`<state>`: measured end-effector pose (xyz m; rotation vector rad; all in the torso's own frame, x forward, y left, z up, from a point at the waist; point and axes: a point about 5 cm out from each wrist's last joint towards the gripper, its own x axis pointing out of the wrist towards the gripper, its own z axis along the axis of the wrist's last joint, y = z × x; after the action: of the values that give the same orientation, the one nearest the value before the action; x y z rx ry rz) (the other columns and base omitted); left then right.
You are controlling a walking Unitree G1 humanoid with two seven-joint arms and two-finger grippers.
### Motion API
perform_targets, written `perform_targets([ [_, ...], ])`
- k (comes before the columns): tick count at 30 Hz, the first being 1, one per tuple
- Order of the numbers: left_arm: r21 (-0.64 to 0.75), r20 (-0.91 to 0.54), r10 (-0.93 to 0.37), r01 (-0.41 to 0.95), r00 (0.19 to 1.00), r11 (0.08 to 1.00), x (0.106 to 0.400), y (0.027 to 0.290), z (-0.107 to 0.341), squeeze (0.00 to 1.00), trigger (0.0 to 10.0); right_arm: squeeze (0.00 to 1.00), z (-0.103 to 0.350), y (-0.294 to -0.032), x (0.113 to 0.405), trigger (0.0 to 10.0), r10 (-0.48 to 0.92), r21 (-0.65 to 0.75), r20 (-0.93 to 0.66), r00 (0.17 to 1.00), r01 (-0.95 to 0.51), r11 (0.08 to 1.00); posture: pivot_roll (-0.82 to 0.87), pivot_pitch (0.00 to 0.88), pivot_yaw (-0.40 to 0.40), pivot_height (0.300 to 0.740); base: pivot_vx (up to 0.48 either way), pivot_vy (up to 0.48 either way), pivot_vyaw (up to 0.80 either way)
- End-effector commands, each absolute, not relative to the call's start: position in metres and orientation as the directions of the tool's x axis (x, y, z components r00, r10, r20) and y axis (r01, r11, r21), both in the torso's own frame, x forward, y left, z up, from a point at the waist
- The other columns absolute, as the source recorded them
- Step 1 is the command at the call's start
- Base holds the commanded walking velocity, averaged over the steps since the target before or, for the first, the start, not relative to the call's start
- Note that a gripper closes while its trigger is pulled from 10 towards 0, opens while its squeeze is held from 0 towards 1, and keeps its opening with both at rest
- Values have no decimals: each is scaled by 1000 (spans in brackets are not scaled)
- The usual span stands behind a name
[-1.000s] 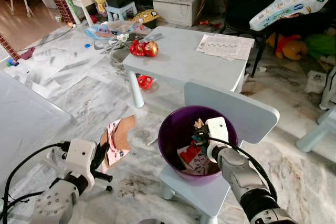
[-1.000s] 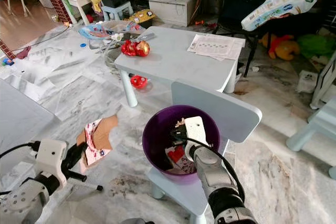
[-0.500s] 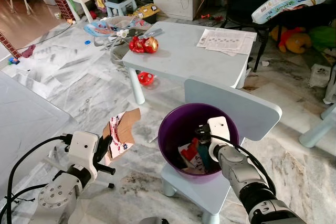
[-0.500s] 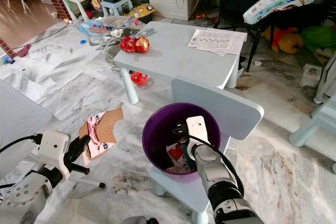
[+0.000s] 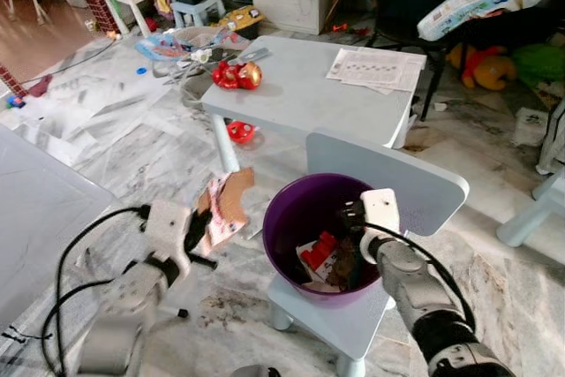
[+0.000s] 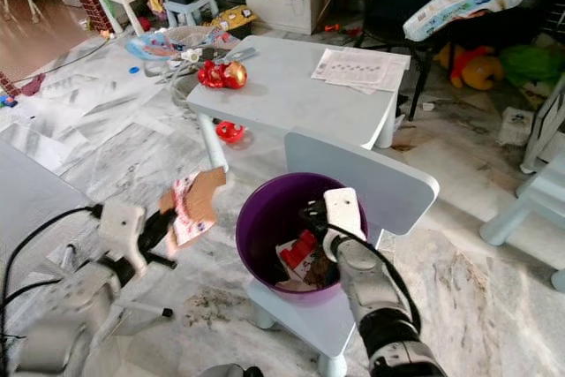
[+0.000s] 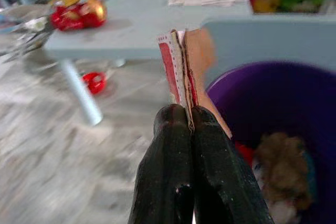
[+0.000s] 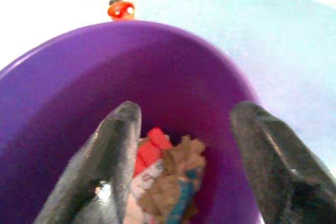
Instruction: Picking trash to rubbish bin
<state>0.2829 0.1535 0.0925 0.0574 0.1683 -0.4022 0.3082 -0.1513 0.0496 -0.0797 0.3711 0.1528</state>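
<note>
Left tool [image 7: 185, 124] is clamped on a flattened piece of printed cardboard [image 5: 224, 209], its two black fingers [image 7: 210, 171] pressed together over the lower edge so the sheet stands up above them; it hangs just beside the purple bin [image 5: 287, 218], on the bin's left and about level with the rim. The bin stands on the seat of a small pale blue chair [image 5: 415, 184], already holding a red scrap and crumpled wrappers. Right tool [image 8: 181, 145] sits over the bin's mouth at its right side, fingers spread apart and holding nothing, the trash lying below them. To finish well, I judge the left tool should carry the cardboard fully past the near rim before letting go, since the sheet is broad and could catch on the edge and tip out onto the marble floor [image 5: 132, 139]; the right tool would best lift clear first so the two do not meet over the opening. Beyond the chair, the pale blue tabletop [image 5: 309, 94] carries a red toy [image 5: 231, 75] and some papers [image 5: 375, 68]. Compared with a second ago, the left tool has swung level toward the bin, the cardboard now closer to the rim, and the right tool has let its load drop and opened.
</note>
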Motion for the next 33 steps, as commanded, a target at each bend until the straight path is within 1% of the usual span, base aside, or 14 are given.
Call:
perform_targets([
  [1,37,-185,-394,407,900,913,285,151,89,0,0,1000,56,-147,307,10000,162,-54,-361,918,-194,979,-70,67,95,740,0,0,0],
  [6,19,-183,-437,448,881,894,303,128,81,0,0,988,76,-157,286,10000,236,-19,-371,898,-261,965,-159,42,102,740,0,0,0],
  [7,15,-186,-440,450,878,893,306,125,80,0,0,725,79,-157,282,10000,256,-10,-378,890,-280,960,-173,39,102,740,0,0,0],
  [8,8,-188,-444,453,876,891,310,121,78,0,0,0,83,-158,277,10000,276,4,-385,881,-297,955,-181,37,102,740,0,0,0],
  [12,-10,-195,-465,472,863,881,318,110,75,0,706,0,91,-158,261,10000,355,45,-418,836,-371,927,-214,31,102,740,0,0,0],
  [15,-27,-205,-488,493,848,869,324,100,70,0,2510,0,102,-156,244,10000,446,104,-449,774,-451,887,-245,28,106,740,0,0,0],
  [17,-61,-212,-497,496,842,866,329,92,68,0,6549,0,108,-156,230,10000,524,179,-475,707,-506,844,-264,23,108,740,0,0,0],
  [18,-79,-213,-497,492,841,867,331,90,67,0,7451,0,111,-155,225,10000,549,211,-480,684,-517,830,-266,23,108,740,0,0,0],
  [19,-103,-217,-496,485,841,868,334,87,67,0,10000,0,114,-155,220,10000,580,255,-483,656,-528,810,-274,22,108,740,0,0,0],
  [28,-132,-258,-522,506,813,852,335,70,62,0,10000,0,113,-149,202,10000,650,344,-515,559,-560,754,-281,22,100,740,0,0,0],
  [29,-148,-269,-532,511,803,847,334,66,60,506,10000,0,112,-148,200,10000,655,358,-519,550,-556,750,-281,23,98,740,0,0,0],
  [30,-148,-269,-532,511,803,847,334,66,60,506,10000,0,112,-148,200,10000,655,358,-519,550,-556,750,-281,23,98,740,0,0,0],
  [31,-161,-278,-543,519,792,839,333,62,58,1000,10000,0,111,-147,199,10000,652,351,-529,543,-559,751,-280,23,97,740,0,0,0],
  [33,-170,-289,-551,524,783,834,332,57,56,1000,10000,0,110,-146,199,10000,648,346,-541,535,-561,752,-278,28,99,740,0,0,0],
])
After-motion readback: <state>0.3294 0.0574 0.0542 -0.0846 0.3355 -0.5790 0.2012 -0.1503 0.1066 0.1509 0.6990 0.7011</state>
